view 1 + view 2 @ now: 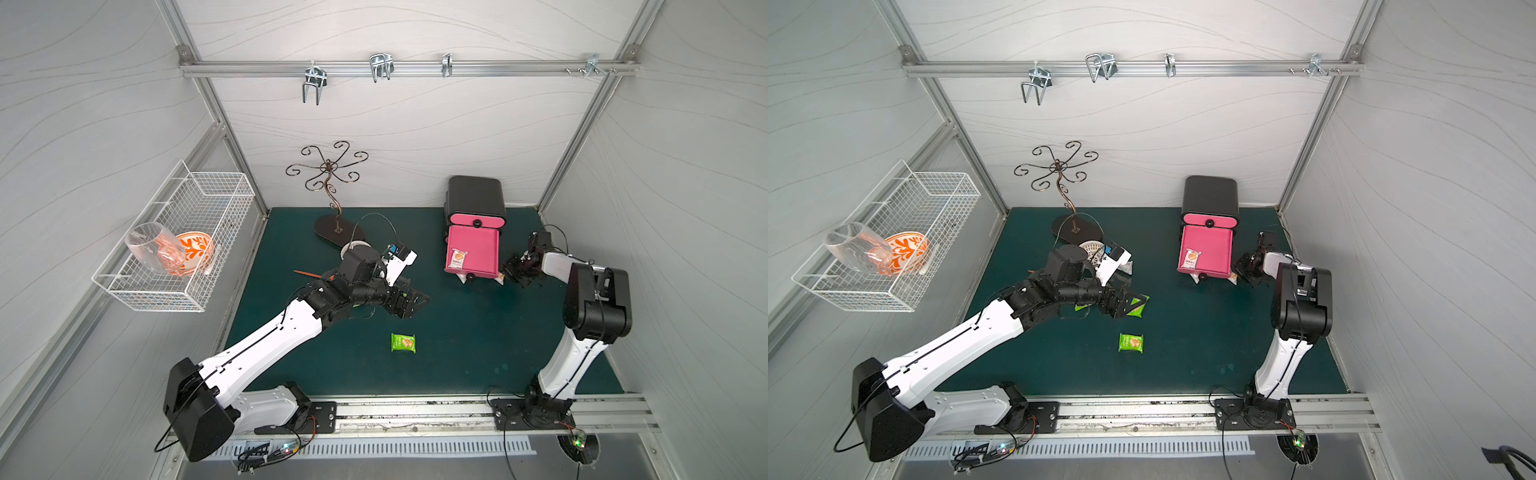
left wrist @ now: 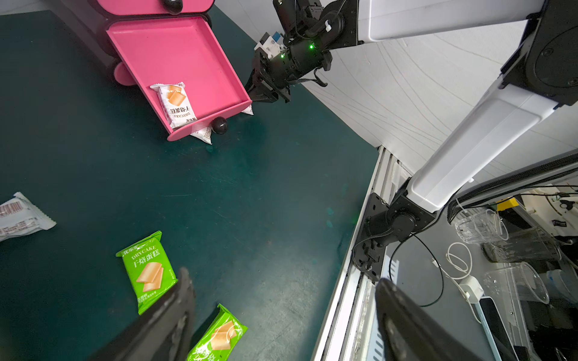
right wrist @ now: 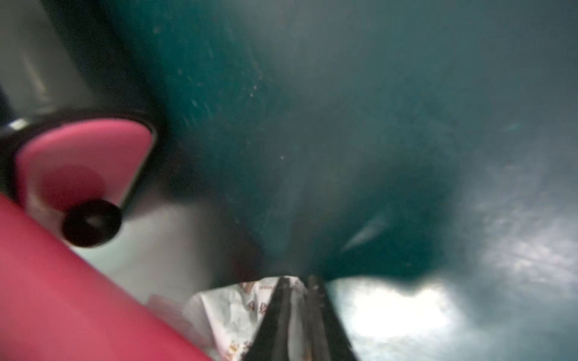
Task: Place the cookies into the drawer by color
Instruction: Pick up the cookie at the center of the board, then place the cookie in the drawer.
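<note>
- Top views: the middle pink drawer of the black chest stands pulled out, with one stored white packet lying inside. The right gripper sits low on the green mat, at the drawer's front corner. The left gripper hovers spread wide and empty over a green packet. A second green packet lies apart, nearer the robot.
- Left wrist view: a white cookie packet peeks from under the drawer's front corner, just at the right gripper's tips.
- Right wrist view (blurred): the jaws are clenched together, apparently pinching the crimped edge of the white cookie packet. The hold looks thin.
- Judgement: draw the packet sideways from under the drawer before lifting. Clear the drawer wall, then release beside the stored white packet, which is the same colour.
- Risks: the edge pinch may slip, and a knock could shift the drawer.
</note>
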### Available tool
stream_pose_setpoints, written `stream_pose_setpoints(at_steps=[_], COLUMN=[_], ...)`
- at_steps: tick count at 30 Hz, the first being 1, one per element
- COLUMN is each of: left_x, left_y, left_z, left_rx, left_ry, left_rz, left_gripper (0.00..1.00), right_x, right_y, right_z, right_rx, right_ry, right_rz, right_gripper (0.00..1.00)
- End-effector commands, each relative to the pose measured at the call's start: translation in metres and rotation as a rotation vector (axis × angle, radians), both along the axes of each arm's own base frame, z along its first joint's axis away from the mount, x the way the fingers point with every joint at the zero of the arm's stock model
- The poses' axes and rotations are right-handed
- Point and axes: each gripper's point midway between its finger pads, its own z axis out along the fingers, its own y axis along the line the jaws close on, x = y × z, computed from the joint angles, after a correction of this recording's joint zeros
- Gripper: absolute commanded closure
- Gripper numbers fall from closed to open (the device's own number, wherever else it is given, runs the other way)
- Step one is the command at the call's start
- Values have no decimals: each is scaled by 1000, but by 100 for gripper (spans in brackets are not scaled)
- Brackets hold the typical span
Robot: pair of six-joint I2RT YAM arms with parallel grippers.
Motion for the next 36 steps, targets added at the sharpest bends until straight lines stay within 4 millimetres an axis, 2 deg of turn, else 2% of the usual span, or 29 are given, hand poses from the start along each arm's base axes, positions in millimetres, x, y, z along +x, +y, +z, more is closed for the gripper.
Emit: stream_pose_setpoints(at_steps=[1, 5, 9, 12, 16, 20, 24, 28, 32, 36], left_x=[6, 6, 8, 9, 11, 13, 14, 12, 11, 10], left_y=[-5, -4, -4, -5, -6, -7, -7, -5, -2, 0], left_z=[26, 27, 28, 29, 33, 33, 33, 31, 30, 30], left_rx=[-38, -36, -30, -30, -37, -38, -36, -28, -21, -17], left_ry=[-61, -63, -72, -81, -93, -96, -98, -94, -94, -98], left_rz=[3, 3, 8, 13, 15, 23, 25, 28, 32, 38], left_gripper=[9, 9, 9, 9, 9, 9, 9, 9, 9, 9], right_x=[-19, -23, -29, -34, -32, -25, -6, 21, 42, 48], right_y=[-11, -27, -42, -44, -22, 15, 46, 71, 76, 72], right_z=[-3, 14, 47, 79, 118, 140, 142, 130, 114, 95], right_rx=[-52, -116, -194, -189, -106, -74, -51, -47, -68, -93], right_ry=[58, 37, -18, -90, -196, -247, -276, -272, -253, -226], right_rz=[-12, -45, -84, -116, -115, -53, -32, 7, 2, -18], right_gripper=[97, 100, 100, 100, 100, 100, 100, 100, 100, 100])
